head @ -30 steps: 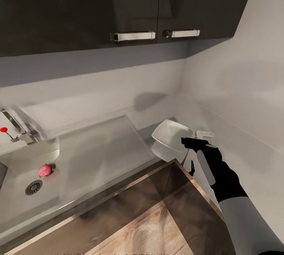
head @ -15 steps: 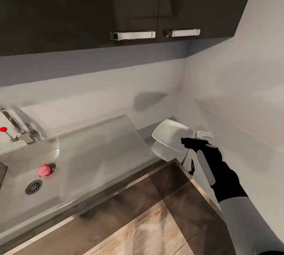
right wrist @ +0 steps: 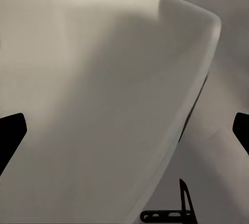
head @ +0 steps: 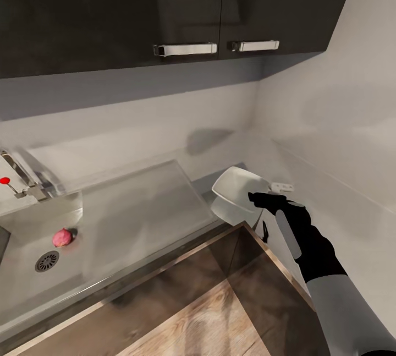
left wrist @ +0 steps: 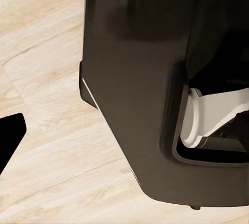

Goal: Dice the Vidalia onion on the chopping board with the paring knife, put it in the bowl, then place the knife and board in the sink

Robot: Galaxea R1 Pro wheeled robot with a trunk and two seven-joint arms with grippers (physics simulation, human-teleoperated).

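Right wrist view: end effector (right wrist: 124, 128) spread wide over bowl (right wrist: 93, 99).

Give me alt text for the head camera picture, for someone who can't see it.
The robot's right tool reaches to the near rim of a white bowl on the grey countertop. To the left, a small pinkish onion lies in the steel sink near the drain, under dark wall cabinets.

A dark robot housing (left wrist: 140, 89) with a white cylindrical part (left wrist: 207, 115) hangs over pale wooden flooring (left wrist: 46, 130).
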